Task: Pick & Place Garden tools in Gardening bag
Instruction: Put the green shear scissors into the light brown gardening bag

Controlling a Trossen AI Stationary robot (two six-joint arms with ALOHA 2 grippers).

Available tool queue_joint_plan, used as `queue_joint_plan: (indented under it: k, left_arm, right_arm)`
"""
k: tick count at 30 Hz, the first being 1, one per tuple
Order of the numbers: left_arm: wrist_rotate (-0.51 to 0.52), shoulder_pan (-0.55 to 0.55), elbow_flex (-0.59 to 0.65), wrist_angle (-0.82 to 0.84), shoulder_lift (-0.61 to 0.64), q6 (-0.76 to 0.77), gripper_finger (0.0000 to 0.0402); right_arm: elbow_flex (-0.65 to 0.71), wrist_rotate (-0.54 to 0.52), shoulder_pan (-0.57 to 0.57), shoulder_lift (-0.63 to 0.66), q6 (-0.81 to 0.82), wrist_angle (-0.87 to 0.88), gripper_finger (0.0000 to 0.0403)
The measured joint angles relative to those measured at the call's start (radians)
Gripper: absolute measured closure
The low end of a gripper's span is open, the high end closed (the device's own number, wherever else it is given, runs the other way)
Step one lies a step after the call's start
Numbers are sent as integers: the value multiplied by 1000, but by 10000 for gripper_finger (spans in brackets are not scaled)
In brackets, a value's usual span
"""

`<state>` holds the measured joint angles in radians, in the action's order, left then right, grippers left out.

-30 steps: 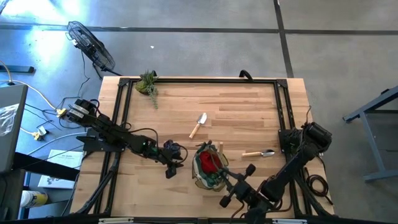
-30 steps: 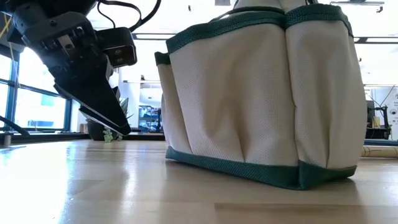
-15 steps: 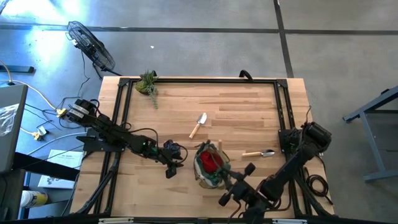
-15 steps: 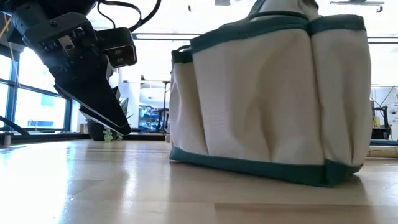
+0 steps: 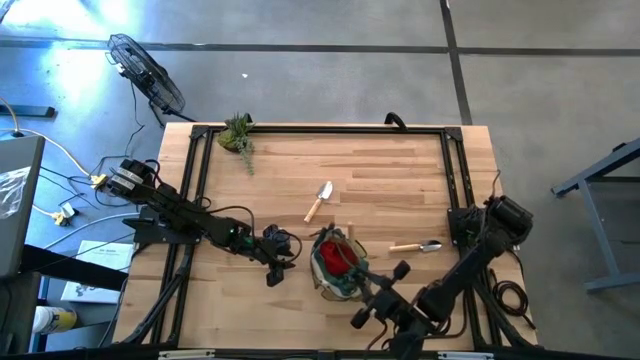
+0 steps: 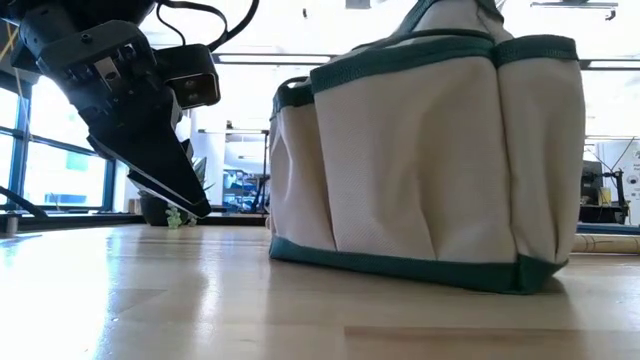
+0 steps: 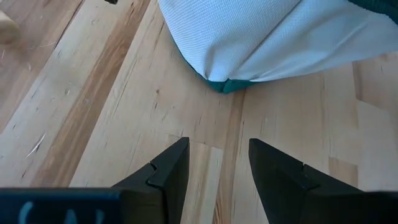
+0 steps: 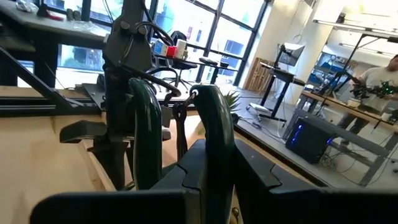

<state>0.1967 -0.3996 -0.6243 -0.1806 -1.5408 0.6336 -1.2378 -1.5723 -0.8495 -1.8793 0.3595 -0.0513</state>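
The gardening bag (image 5: 335, 268), cream cloth with dark-green trim (image 6: 430, 170), stands near the table's front middle. A red glove (image 5: 337, 260) lies inside it. Two wooden-handled trowels lie flat on the table, one (image 5: 318, 201) beyond the bag and one (image 5: 415, 246) to its right. My right gripper (image 5: 372, 286) reaches in from the near right, shut at the bag's green loop handles (image 8: 214, 124). My left gripper (image 5: 281, 250) hovers open just above the table (image 6: 190, 205) left of the bag, nothing between its fingers (image 7: 217, 168). My right gripper is shut on the bag's dark-green loop handle (image 8: 211, 118), pinched between its two fingers. The fingers lie about level, coming from the table's near right. A second strap (image 8: 143, 124) stands beside it. The bag's bottom (image 6: 400, 268) rests on the table.
A leafy plant clump (image 5: 238, 135) lies at the far left corner. A black frame (image 5: 320, 128) runs along the table's edges. Bare wood spreads over the table's far half. A fan (image 5: 147, 72) stands on the floor beyond the left corner.
The bag has rocked and turned a little on the table: in the low view its side swung toward the right, then partly back. My right gripper has rolled slightly with the handle.
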Motion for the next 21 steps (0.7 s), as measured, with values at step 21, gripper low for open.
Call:
queue_joint_plan:
  k: [21]
  left_arm:
    - [7, 0, 0, -1, 0, 0, 240]
  right_arm:
    - [58, 2, -68, -1, 229, 37, 362]
